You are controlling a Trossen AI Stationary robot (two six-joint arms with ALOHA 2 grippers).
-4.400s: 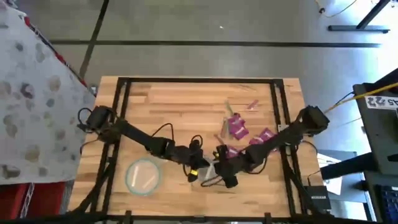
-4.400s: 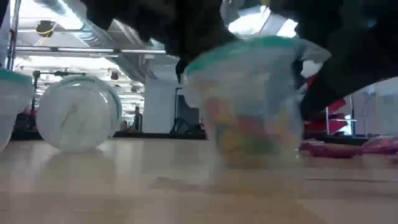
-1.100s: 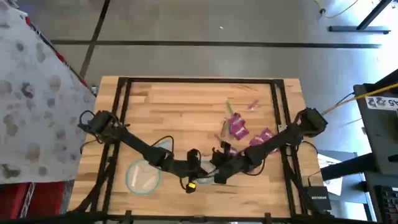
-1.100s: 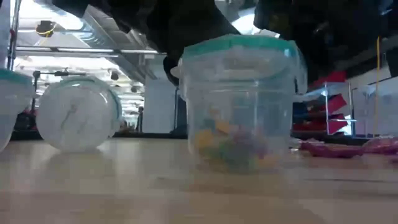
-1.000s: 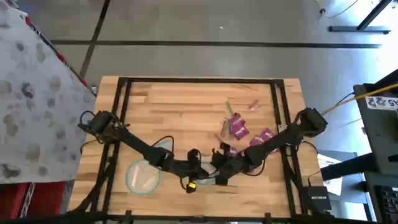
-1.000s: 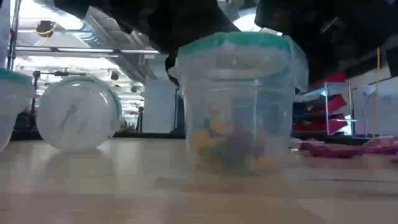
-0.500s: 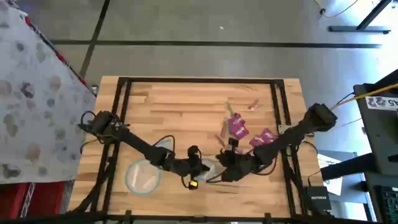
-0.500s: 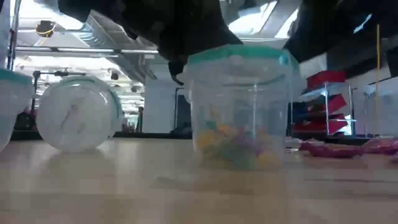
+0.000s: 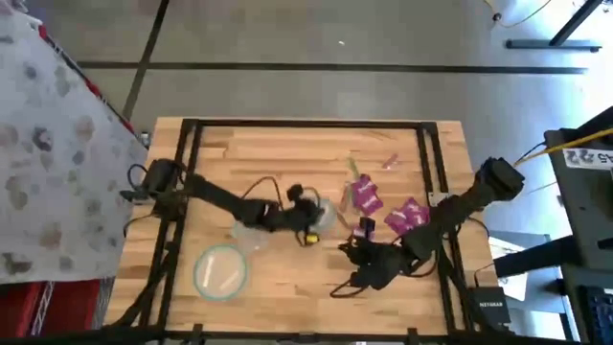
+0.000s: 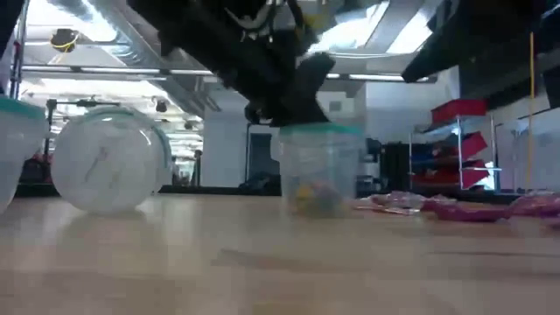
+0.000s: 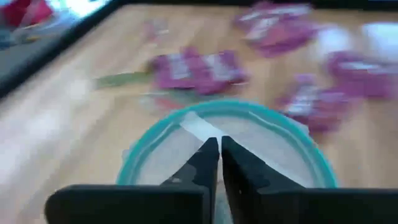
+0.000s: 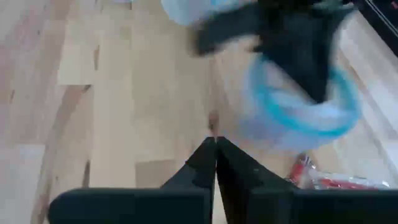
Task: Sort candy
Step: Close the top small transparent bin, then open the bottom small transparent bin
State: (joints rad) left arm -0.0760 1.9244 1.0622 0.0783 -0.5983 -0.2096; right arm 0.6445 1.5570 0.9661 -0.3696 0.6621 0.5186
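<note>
A clear round container (image 10: 317, 175) with a teal-rimmed lid (image 11: 227, 134) stands mid-table, with coloured sweets in its bottom (image 10: 313, 198). My left gripper (image 9: 314, 217) is shut on top of the lid. Whether the container's base rests on the table, I cannot tell. Loose candy lies at the far right: magenta packets (image 9: 365, 197) (image 9: 406, 215) and thin pink and green pieces (image 9: 355, 169). My right gripper (image 9: 349, 280) hangs shut and holds nothing, near-right of the container, over bare wood (image 12: 149, 93). My left gripper pinches a pale raised strip (image 11: 194, 127) at the middle of the container's lid between its two fingers. The fingers come from above, slanting from the table's left. The container stays upright under them, lid level.
A teal-rimmed clear bowl (image 9: 220, 270) lies near the front left, and another clear piece (image 9: 245, 233) lies beside the left arm. In the low view a clear tub lies on its side (image 10: 109, 159) and another shows at the left edge (image 10: 12, 149).
My left gripper has carried the container from near the table's front edge toward the far edge, keeping it upright. My right gripper, which was at the container a second ago, has risen a little but stayed near the same place while the container moved away.
</note>
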